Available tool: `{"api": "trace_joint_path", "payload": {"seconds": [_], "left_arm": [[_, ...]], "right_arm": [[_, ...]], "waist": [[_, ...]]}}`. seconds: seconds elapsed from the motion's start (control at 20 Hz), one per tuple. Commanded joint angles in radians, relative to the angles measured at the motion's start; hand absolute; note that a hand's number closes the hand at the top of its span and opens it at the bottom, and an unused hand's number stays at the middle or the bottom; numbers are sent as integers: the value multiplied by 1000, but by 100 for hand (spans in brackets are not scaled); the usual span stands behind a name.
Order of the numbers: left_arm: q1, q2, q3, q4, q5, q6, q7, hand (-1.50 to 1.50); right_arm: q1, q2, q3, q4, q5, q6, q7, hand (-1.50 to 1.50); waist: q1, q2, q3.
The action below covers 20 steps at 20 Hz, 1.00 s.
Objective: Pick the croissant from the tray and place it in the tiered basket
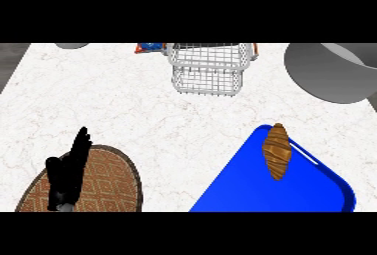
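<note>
A brown croissant [278,151] lies lengthwise on the blue tray [243,191] at the lower right, near the tray's far corner. The white wire tiered basket [208,67] stands at the back centre of the counter, nothing visible in it. My left hand [68,172] shows at the lower left, fingers straight and pointing up, resting over a woven mat. It is far from both the croissant and the basket. My right hand does not show.
A round woven brown mat [103,182] lies under the left hand. A large grey pot [327,69] stands at the back right. A grey object [71,45] sits at the back left edge, and a blue-orange packet [149,48] lies behind the basket.
</note>
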Motion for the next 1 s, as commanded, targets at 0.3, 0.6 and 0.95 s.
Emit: {"api": "trace_joint_path", "payload": {"seconds": [0.3,0.6,0.95], "left_arm": [[21,-42,-67,-14,-40,10,-4,0],[10,-18,-69,-52,-41,-10,18,0],[-9,-20,-77,-44,-51,-24,34,0]], "right_arm": [[506,-30,336,-166,373,-31,235,-150],[688,-34,430,-280,654,-151,491,-150],[676,45,507,-379,1028,-112,829,-150]], "waist": [[78,33,-15],[108,43,-15],[126,46,-13]]}}
